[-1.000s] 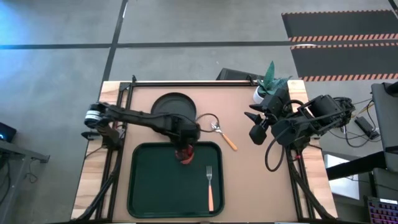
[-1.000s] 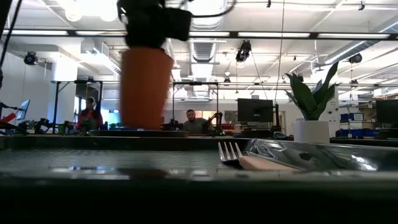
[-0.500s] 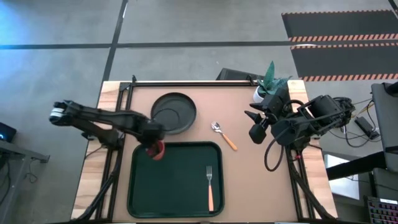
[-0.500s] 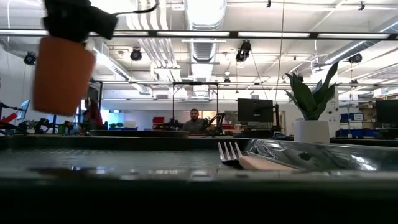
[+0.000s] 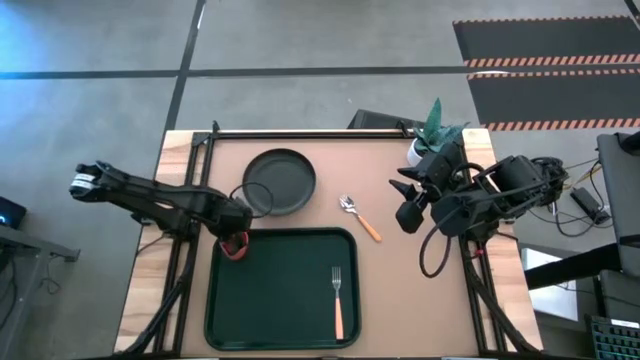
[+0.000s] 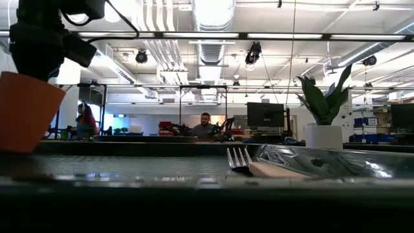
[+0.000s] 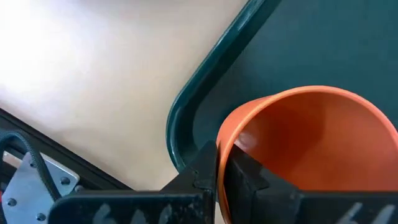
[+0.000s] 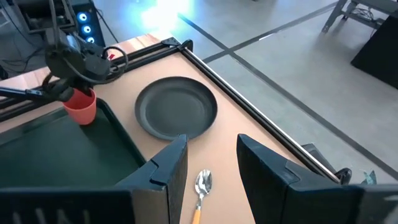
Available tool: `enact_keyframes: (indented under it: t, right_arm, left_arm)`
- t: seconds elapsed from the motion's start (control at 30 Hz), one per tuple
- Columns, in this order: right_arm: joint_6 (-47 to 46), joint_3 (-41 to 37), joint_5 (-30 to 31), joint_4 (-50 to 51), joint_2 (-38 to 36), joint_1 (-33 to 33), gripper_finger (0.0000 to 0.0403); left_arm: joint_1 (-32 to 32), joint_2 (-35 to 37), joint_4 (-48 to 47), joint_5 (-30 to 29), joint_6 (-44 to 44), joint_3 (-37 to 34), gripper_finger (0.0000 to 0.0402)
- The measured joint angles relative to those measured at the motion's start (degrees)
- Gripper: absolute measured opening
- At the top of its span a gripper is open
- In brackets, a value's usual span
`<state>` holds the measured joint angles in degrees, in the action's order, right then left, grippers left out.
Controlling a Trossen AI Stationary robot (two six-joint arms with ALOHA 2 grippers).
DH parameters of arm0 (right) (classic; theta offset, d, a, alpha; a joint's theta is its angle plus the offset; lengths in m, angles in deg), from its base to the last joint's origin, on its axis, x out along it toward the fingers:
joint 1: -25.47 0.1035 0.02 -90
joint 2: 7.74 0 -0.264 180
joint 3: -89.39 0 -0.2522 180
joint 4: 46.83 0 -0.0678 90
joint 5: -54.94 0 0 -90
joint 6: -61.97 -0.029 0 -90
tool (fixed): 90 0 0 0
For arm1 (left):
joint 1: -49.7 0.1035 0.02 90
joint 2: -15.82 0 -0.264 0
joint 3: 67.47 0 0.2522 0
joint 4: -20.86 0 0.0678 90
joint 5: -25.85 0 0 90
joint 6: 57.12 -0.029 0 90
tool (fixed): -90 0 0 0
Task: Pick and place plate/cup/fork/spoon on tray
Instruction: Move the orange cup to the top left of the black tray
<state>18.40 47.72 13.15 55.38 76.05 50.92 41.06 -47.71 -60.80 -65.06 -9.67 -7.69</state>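
We are at the placing step for the cup point(image 5: 233, 245). The left gripper point(image 5: 236, 232) is clamped on the cup's rim, one finger inside the wall and one outside, as the left wrist view shows. The cup is small, red and upright, with its mouth facing up. It sits at the far left corner of the tray point(image 5: 300, 320), just inside the raised rim. From the low view, its base looks to be at or very near the tray floor, though we cannot tell whether it is fully resting there.

The next move, as we judge it, is to make sure the cup is settled on the tray, part the fingers and lift the arm straight up so the cup does not tip. The corner rim is close, so little sideways drift is allowed.

The fork point(image 5: 337, 296) already lies on the tray, toward its right side, with the tines pointing to the far edge. The plate point(image 5: 281, 181) rests on the table just beyond the tray's far edge, near the cup but apart from it. The spoon point(image 5: 358, 217) lies on the table between the plate and the right arm.

The right gripper point(image 5: 404, 204) hangs over the table's right side beside a potted plant point(image 5: 430, 133), its fingers apart and holding nothing.
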Motion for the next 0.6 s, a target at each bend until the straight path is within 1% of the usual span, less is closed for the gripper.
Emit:
enact_keyframes:
  t: [0.23,0.43,0.6]
  right_arm:
    - [0.0,0.0,0.0,-0.6,0.0,0.0,0.0128]
    - [-0.4,0.0,0.0,-0.6,0.0,0.0,0.0128]
    - [-0.8,0.0,0.0,-0.6,0.0,0.0,0.0128]
  left_arm:
    - [-0.1,0.0,2.0,0.6,-0.4,-1.0,0.0000]
    - [-0.2,-0.2,4.8,0.6,-2.8,-1.1,0.0000]
    - [-0.2,-0.2,4.9,-0.9,-3.1,-1.4,0.0000]
